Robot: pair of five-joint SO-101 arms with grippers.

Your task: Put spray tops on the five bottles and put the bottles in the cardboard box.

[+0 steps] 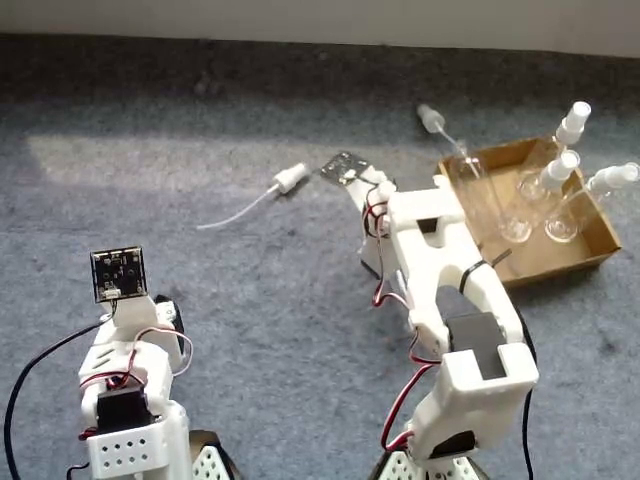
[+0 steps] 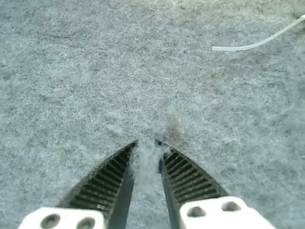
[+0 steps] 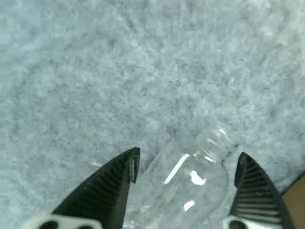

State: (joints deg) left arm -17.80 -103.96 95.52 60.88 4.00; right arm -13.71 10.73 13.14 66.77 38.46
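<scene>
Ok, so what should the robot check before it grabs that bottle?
1. Bottle sits between the right tool's fingers: ok. The clear bottle lies on the carpet inside the right tool.
2. Right tool open: ok, fingers wide apart.
3. Bottle has its spray top: not ok, the neck is bare.
4. A spare top is there: ok. A loose spray top lies on the carpet with its tube.
5. Left tool free to help: ok, nothing in it.
6. Room in the cardboard box: cannot tell. Topped bottles already stand in it.
</scene>
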